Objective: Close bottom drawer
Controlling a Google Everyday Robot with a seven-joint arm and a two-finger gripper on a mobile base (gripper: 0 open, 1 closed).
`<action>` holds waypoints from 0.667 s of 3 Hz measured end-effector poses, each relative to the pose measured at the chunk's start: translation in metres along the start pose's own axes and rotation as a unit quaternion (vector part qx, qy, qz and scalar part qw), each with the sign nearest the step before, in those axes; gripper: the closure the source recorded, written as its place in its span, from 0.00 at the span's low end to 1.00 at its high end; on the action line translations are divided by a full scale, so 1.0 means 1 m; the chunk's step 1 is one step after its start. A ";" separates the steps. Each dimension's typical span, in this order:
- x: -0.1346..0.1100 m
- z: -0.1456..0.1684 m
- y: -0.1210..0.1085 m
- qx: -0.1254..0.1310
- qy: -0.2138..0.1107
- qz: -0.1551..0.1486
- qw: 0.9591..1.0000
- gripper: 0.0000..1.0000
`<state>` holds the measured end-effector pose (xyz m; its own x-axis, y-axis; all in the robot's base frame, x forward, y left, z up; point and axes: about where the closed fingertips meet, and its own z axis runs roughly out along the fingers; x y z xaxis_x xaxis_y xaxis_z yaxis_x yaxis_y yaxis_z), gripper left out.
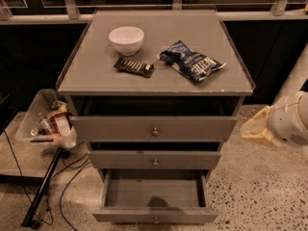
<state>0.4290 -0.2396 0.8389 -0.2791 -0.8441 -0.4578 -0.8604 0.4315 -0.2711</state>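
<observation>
Gripper (256, 129), nearly closed, hangs right of cabinet (96, 76); an off-centre push could jam bottom drawer (144, 192) askew.

Hand (256, 129) low at right of view, pointing left; wrist (288, 123) behind.

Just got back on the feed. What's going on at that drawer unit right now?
The robot's job is to close the bottom drawer, which stands pulled well out of the grey cabinet. Nothing is touching it yet. The pincer hangs off to the cabinet's right, about level with the top drawer in the picture and clear of the woodwork. On the cabinet top lie a white bowl, a dark snack bar and a blue chip bag.
</observation>
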 end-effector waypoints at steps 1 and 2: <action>0.000 0.000 0.000 0.000 0.000 0.000 1.000 1.00; -0.002 0.025 0.020 -0.028 -0.012 0.014 0.999 1.00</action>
<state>0.4225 -0.2216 0.8131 -0.2945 -0.8238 -0.4844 -0.8746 0.4366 -0.2108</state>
